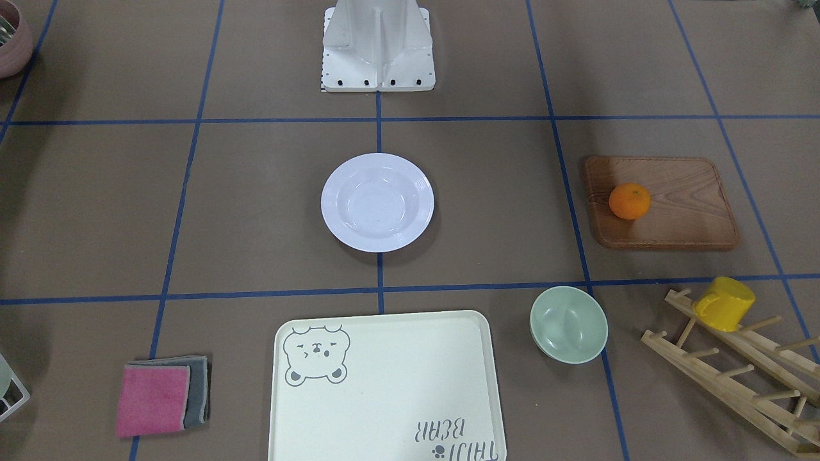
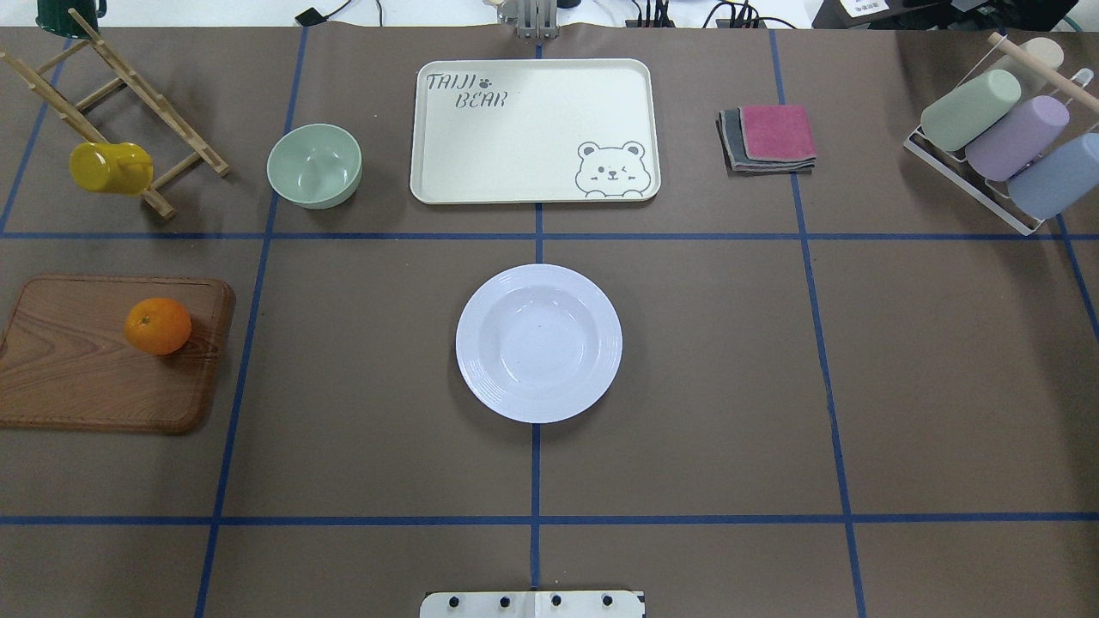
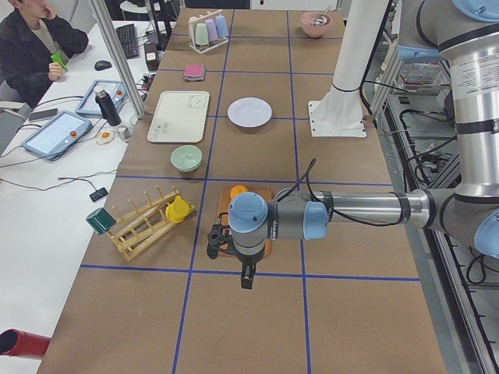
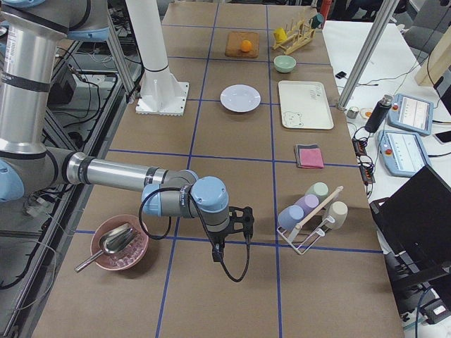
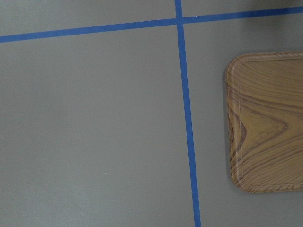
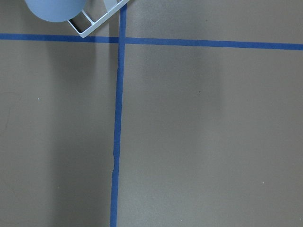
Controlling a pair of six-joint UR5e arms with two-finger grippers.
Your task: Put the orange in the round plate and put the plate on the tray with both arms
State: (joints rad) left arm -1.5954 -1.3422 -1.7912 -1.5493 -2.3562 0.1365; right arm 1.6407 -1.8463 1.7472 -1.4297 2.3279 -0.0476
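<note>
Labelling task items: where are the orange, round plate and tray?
orange point(image 2: 158, 326), overhead exterior view, centre of its skin.
round plate point(image 2: 608, 343), overhead exterior view, ridged rim.
tray point(image 2: 532, 129), overhead exterior view, bare middle.

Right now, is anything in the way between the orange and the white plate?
No, nothing visible. Between the orange on the wooden board and the round plate lies only bare table with a blue tape line. The green bowl stands off that path.

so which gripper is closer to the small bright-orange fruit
Left. The left gripper hangs just beside the brown wooden board holding the orange; the right gripper is at the table's opposite end, by the white wire cup rack.
</note>
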